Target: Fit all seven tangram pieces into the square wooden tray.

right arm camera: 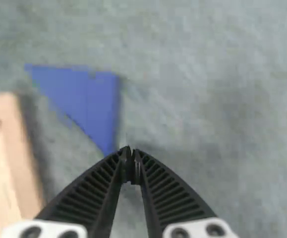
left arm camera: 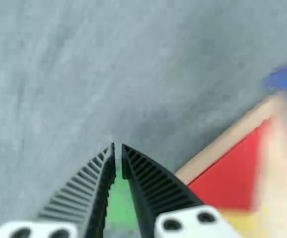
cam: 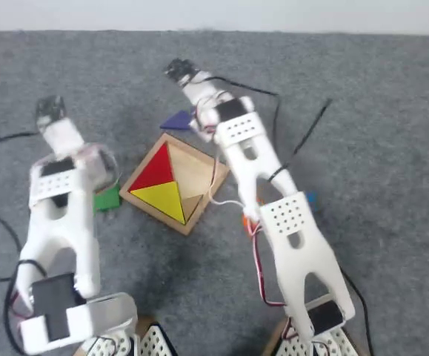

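Grey surface (cam: pixel 362 111) stretched wide around the tray (cam: pixel 151 211). The closed right hand (right arm camera: pixel 128 149) sat at the blue triangle's (right arm camera: pixel 81 96) tip. The left hand (left arm camera: pixel 117 147), nearly closed, hung over the green piece (left arm camera: pixel 118 206).

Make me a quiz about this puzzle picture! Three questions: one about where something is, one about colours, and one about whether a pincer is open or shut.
1. Where is the blue triangle?
A. On the grey carpet, outside the tray
B. Inside it
C. Up in the air

2. What colours are the two pieces in the tray?
A. Green and orange
B. Pink and white
C. Red and yellow

3. How is the right pincer?
A. Wide open
B. Shut, with nothing in it
C. Shut on a piece

Answers:
1 A: it lies flat on the carpet past the tray's rim.
2 C: a red triangle and a yellow triangle sit inside.
3 B: its tips touch, with nothing between them.
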`<state>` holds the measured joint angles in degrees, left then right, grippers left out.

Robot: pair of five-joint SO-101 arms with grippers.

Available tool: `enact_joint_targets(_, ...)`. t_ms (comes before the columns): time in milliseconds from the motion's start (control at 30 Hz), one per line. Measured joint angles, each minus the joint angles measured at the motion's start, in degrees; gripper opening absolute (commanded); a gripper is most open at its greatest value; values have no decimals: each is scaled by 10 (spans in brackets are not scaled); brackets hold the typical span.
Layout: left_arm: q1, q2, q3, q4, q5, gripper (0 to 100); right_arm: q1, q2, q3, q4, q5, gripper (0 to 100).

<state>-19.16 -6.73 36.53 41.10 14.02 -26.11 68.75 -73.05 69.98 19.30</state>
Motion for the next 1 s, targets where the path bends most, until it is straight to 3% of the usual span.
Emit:
enact_joint_targets(167, 80, 130, -174, 3, 35, 32, 71, -69, -85, 155, -72, 9)
enact_joint_targets(300, 127, 309, -382, 97, 44, 32, 108, -79, -181, 286, -82, 9)
enact_joint_targets(567, 191, 680, -911, 377, 62, 32, 139, -86, -203, 306, -103, 9)
enact_joint_targets(733, 201, 859, -1239, 500, 71, 32, 136, -86, -203, 306, -105, 9)
enact_joint_targets(1000, 193, 839, -1298, 519, 111, 33, 136, -86, -203, 307, -107, 9)
